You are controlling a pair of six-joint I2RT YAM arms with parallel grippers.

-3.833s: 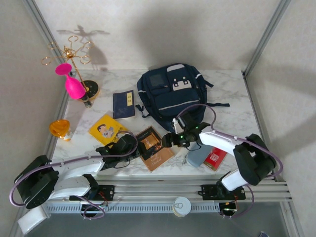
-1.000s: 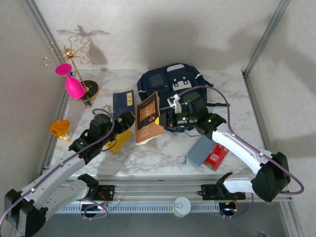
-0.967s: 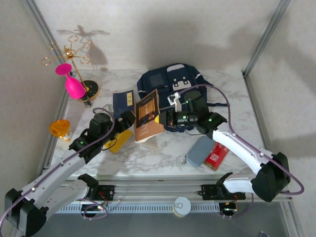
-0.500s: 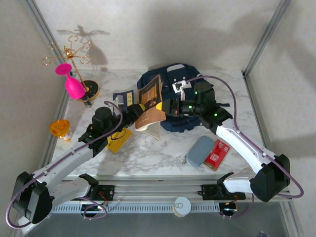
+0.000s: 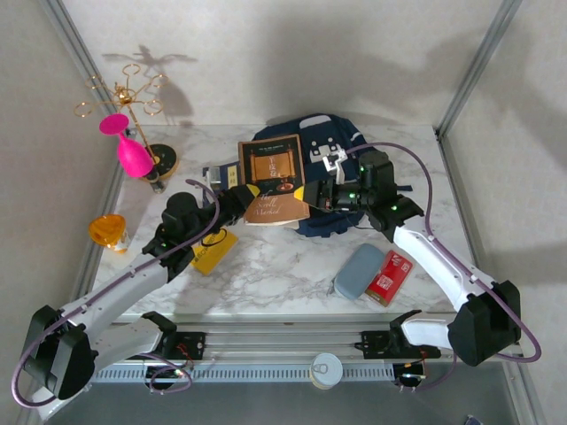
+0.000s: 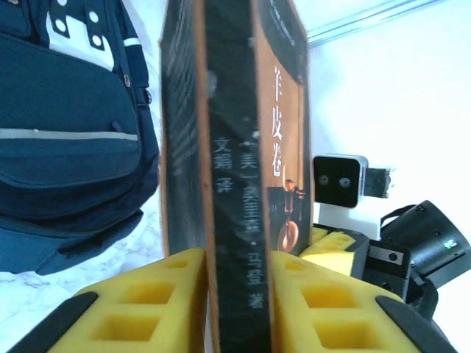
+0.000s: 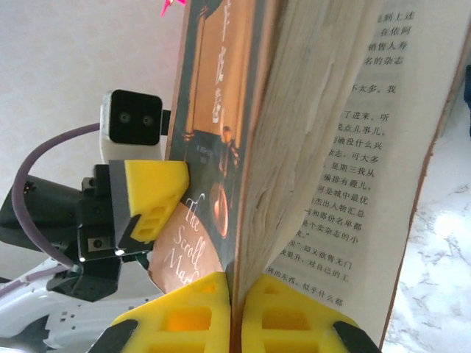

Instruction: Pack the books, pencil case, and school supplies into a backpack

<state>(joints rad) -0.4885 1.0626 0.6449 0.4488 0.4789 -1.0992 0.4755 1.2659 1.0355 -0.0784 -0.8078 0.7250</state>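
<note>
Backpack (image 5: 330,133): I see it lying at the upper centre of the overhead frame, on the marble table (image 5: 266,274), with its front pockets up.
Brown book (image 5: 273,177): held off the table in front of the backpack, cover toward the overhead camera. On my right wrist view it hangs partly open, with printed pages showing.
Yellow book (image 5: 211,254): flat on the table, left of centre, partly under the left arm.
Navy book (image 5: 215,173): just left of the brown book, mostly hidden.
Pencil case (image 5: 359,270): lower right of centre, just beside the red pack.
Red pack (image 5: 387,277): on the pouch's right.
Left gripper (image 6: 235,294): yellow pads clamped on the brown book's spine.
Right gripper (image 7: 232,309): pads pinched on that book's edge.
</note>
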